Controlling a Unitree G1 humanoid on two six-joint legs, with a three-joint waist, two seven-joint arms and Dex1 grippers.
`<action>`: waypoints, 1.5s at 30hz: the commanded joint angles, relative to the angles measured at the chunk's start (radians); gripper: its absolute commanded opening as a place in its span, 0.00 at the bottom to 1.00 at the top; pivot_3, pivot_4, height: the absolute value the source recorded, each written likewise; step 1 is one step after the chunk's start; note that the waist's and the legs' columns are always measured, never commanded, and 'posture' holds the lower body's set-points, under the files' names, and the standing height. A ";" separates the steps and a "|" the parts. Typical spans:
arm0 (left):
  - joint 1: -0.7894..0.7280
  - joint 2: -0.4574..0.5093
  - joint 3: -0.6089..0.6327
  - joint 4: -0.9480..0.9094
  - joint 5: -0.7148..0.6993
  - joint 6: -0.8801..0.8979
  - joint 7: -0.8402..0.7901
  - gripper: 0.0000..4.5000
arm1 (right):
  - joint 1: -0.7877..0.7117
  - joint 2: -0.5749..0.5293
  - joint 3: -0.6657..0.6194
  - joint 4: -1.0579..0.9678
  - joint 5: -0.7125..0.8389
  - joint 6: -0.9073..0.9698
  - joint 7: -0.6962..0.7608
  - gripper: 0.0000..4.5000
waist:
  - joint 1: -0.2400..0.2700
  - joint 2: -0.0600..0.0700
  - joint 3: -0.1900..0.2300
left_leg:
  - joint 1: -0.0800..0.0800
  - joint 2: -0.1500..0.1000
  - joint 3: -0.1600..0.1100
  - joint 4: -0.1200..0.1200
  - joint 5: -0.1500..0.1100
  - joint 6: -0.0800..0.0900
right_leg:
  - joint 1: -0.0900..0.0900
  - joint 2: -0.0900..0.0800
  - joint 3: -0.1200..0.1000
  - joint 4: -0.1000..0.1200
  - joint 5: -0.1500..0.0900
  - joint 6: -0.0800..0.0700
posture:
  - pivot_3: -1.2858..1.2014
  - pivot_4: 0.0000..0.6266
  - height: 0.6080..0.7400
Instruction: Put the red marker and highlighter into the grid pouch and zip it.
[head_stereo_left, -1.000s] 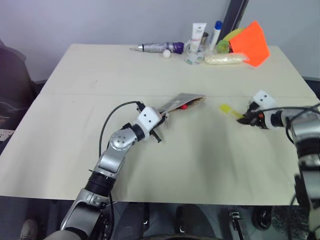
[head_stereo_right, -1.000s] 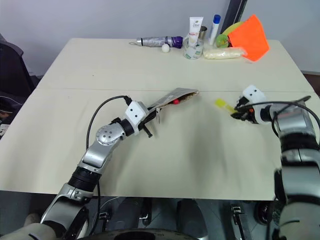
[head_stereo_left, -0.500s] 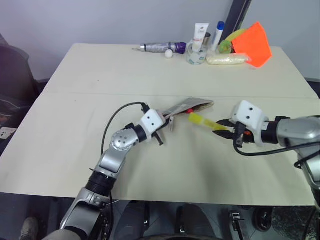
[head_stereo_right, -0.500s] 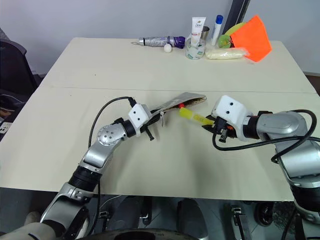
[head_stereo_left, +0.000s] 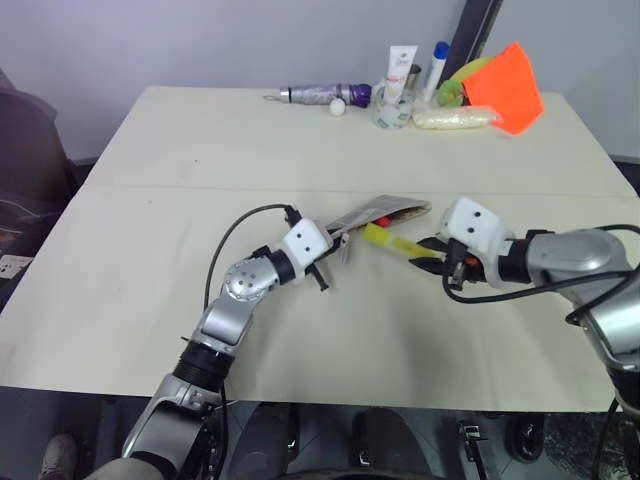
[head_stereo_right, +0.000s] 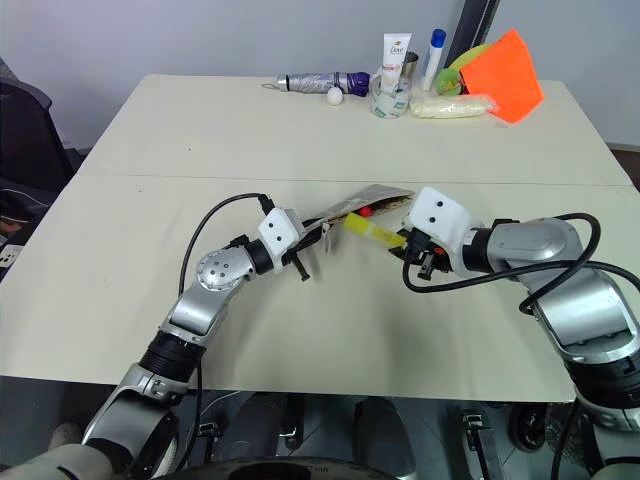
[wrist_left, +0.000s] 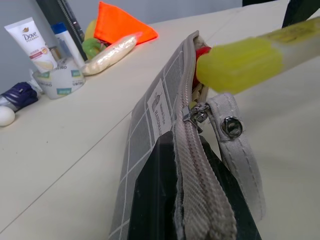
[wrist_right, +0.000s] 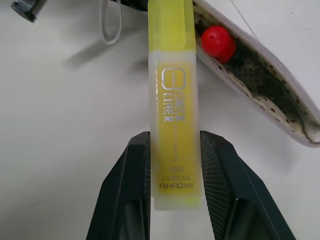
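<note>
One item in: short red marker (wrist_right: 218, 41) already inside open grey grid-lined fabric pouch (head_stereo_left: 385, 209) on table (head_stereo_left: 200, 150). Left fingers (wrist_left: 165, 190) clamped on pouch end. Right fingers (wrist_right: 137, 175) clamped on slim yellow highlighter (wrist_right: 173, 100), tip at pouch mouth. Left: insertion, zipping.

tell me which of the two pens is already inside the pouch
The red marker: its red end sits in the grid pouch mouth. The highlighter is outside, in the right gripper.
</note>
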 joint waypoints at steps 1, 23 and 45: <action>-0.001 -0.003 -0.005 -0.043 0.001 -0.018 0.000 0.00 | -0.025 -0.018 -0.010 0.011 -0.004 -0.025 -0.013 0.19 | 0.000 0.000 0.000 | 0.000 0.000 0.000 0.000 0.000 0.000 | 0.000 0.000 0.000 0.000 0.000 0.000 | 0.52 0.24 1.00; -0.024 0.075 -0.103 -0.023 0.125 -0.203 -0.061 0.00 | -0.108 -0.236 0.168 0.085 -0.231 -0.215 0.062 0.19 | -0.003 0.000 0.000 | -0.001 0.000 0.000 -0.001 0.000 0.000 | -0.001 0.000 0.000 0.000 0.000 0.000 | 0.52 0.24 1.00; -0.013 0.037 -0.059 -0.051 0.036 -0.115 -0.082 0.00 | -0.211 -0.067 0.106 -0.037 -0.168 -0.186 0.146 0.83 | -0.001 0.000 0.000 | -0.004 0.000 0.000 0.000 0.000 0.000 | -0.004 0.000 0.000 0.000 0.000 0.000 | 0.52 0.24 1.00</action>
